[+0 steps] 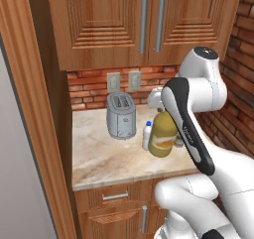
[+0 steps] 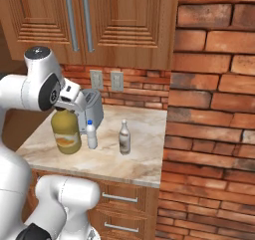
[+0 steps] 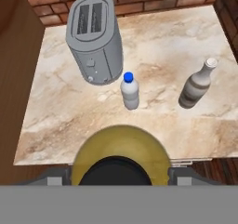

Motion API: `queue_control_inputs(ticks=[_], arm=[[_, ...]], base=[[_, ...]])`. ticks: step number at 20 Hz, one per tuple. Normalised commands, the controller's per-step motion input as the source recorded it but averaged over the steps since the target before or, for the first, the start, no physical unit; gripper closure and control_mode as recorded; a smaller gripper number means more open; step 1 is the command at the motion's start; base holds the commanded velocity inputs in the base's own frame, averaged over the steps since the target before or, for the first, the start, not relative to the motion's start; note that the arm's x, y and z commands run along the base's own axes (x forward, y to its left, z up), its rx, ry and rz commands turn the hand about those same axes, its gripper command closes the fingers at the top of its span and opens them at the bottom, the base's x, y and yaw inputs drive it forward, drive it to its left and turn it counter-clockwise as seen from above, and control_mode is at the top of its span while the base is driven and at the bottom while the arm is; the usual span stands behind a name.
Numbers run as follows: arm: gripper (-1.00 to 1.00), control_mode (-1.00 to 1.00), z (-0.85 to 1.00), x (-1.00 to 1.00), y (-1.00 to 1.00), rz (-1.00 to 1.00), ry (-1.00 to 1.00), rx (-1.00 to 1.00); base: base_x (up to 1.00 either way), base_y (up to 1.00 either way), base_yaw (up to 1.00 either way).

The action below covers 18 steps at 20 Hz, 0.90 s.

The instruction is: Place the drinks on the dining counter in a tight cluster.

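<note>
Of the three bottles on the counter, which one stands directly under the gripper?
The fat amber-yellow juice bottle: the gripper is at its cap. The slim white blue-capped bottle and grey-brown bottle stand apart to its side.

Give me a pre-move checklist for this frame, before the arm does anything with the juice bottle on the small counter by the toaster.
1. Gripper over the juice bottle: ok, the hand sits right at its black cap.
2. Firm grasp on the bottle: cannot tell, the fingertips are hidden behind cap and hand.
3. Bottle lifted off the counter: cannot tell from these angles.
4. Blue-capped white bottle clear of the lift path: not ok, it stands close beside the juice bottle.
5. Toaster clearance: ok, it stands behind the white bottle, apart from the juice bottle.
6. Grey-brown bottle upright and out of the way: ok.
</note>
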Motion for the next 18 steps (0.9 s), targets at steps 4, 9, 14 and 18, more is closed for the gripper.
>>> queue_control_inputs(ticks=[4,9,14,18], arm=[[1.00,-1.00,0.00,-0.05,0.00,0.00,0.00,0.00],[1.00,1.00,0.00,0.00,0.00,0.00,-0.01,0.00],[1.00,1.00,0.00,0.00,0.00,0.00,0.00,0.00],[1.00,1.00,0.00,0.00,0.00,0.00,0.00,0.00]], base=[[0.00,0.00,0.00],[-0.06,0.00,0.00],[-0.78,0.00,0.00],[-1.00,0.00,0.00]])
